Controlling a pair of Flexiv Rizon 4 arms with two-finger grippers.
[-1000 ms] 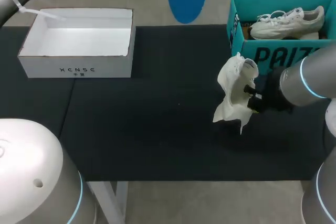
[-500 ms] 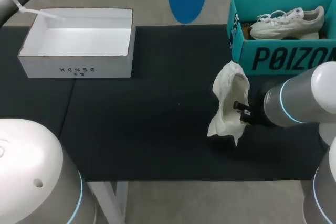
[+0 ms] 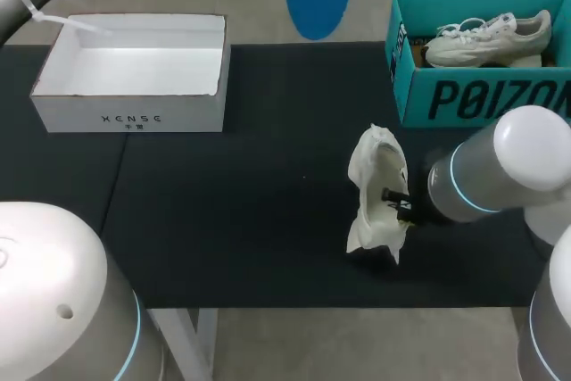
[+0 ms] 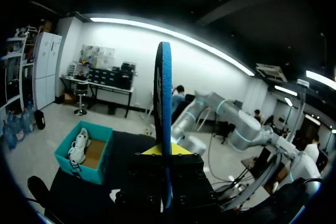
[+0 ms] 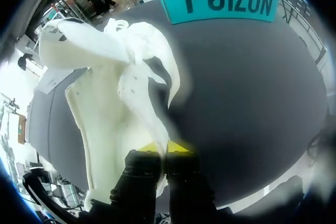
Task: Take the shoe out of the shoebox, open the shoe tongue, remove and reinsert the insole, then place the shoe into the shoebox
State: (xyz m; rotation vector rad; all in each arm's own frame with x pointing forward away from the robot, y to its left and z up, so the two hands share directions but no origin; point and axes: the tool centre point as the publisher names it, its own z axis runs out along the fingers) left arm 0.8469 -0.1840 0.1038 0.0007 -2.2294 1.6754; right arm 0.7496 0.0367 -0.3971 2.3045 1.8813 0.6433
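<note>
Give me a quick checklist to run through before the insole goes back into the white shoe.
1. Right pincer gripping the white shoe: ok, closed on a flap of it.
2. Left pincer gripping the blue insole: ok, held edge-on between its fingers.
3. Shoe apart from the teal shoebox: ok, there is a gap between them in the head view.
4. Shoe opening turned toward the insole: cannot tell.
5. White shoebox open to receive the shoe: ok, no lid on it.
</note>
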